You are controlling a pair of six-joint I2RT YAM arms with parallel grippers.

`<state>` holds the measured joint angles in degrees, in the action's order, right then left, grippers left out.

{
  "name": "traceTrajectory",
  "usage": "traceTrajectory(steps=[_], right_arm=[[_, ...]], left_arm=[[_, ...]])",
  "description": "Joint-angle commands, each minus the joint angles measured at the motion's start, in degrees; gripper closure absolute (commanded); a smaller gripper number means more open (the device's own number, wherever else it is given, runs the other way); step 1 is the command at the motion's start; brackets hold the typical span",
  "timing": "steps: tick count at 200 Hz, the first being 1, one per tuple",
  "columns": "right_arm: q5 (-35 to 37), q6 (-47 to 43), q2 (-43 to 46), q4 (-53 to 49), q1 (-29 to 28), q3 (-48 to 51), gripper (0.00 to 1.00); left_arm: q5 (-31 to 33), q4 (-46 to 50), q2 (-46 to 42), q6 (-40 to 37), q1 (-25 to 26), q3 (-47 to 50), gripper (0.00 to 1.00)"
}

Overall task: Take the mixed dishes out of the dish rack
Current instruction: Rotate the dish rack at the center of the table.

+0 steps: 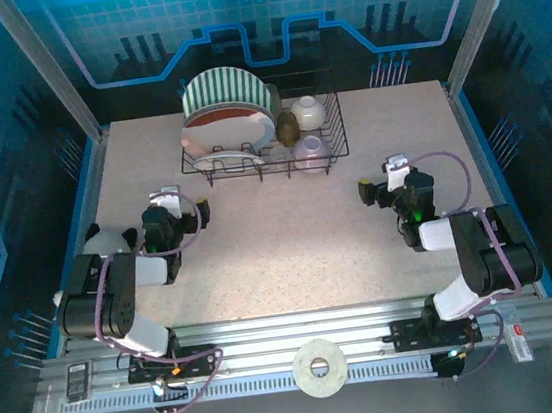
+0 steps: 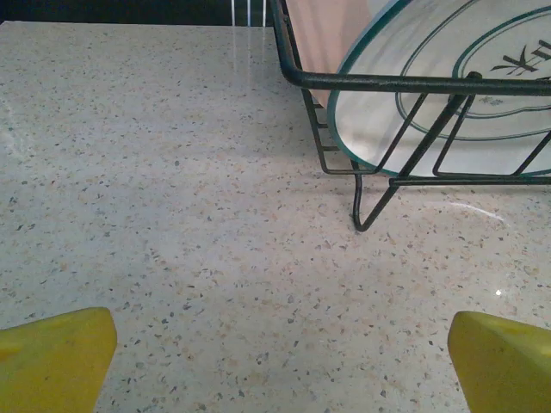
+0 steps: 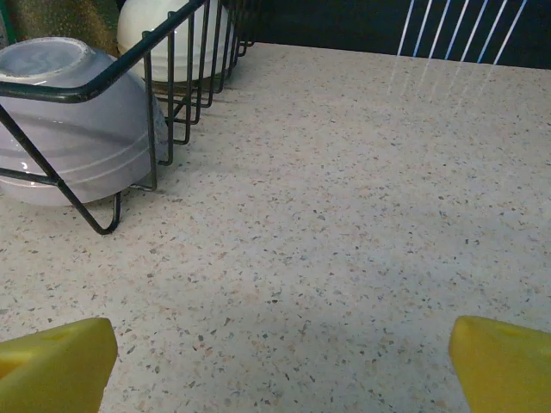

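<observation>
The black wire dish rack (image 1: 339, 128) stands at the back centre of the table. It holds an upright green-striped plate (image 1: 226, 90), a red-and-white plate (image 1: 226, 130), a low plate (image 1: 222, 160), a brown cup (image 1: 288, 127) and two pale bowls (image 1: 308, 111) (image 1: 309, 150). My left gripper (image 1: 177, 202) sits open in front of the rack's left corner; in the left wrist view the gripper (image 2: 280, 361) is empty, with the rack's corner (image 2: 379, 83) and a green-rimmed plate (image 2: 448, 103) ahead. My right gripper (image 1: 382, 181) (image 3: 280, 361) is open and empty, with a lavender bowl (image 3: 69, 129) and a white bowl (image 3: 164, 34) ahead to its left.
The speckled table (image 1: 291, 245) stretches between both arms and the rack. Metal frame posts (image 1: 48, 68) rise at the back corners. A white tape roll (image 1: 319, 366) lies on the front rail between the arm bases.
</observation>
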<state>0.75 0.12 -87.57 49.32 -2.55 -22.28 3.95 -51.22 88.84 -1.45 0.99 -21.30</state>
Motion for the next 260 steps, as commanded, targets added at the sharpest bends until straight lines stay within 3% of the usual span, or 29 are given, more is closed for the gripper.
traceTrajectory(steps=[1, 207, 226, 237, 260], right_arm=[[-1.37, -0.69, -0.39, -0.19, 0.41, -1.27, 0.0], [-2.03, -0.47, -0.4, 0.07, 0.71, -1.1, 0.0], [-2.14, -0.43, -0.4, 0.23, 0.76, -1.01, 0.0], [-2.27, -0.43, -0.41, 0.34, 0.87, -0.92, 0.0], [-2.38, -0.44, -0.41, 0.59, 0.87, -0.83, 0.0]], left_arm=[[-1.47, -0.44, -0.22, 0.57, -0.64, -0.96, 0.01], [0.93, -1.67, -0.4, 2.98, -1.7, -0.26, 0.01], [8.99, -1.33, -2.33, 4.89, -0.99, 0.66, 0.01], [10.26, -0.64, -4.05, 4.85, -0.82, 0.92, 0.01], [14.96, 11.72, -10.95, 7.42, -0.74, -2.0, 0.01]])
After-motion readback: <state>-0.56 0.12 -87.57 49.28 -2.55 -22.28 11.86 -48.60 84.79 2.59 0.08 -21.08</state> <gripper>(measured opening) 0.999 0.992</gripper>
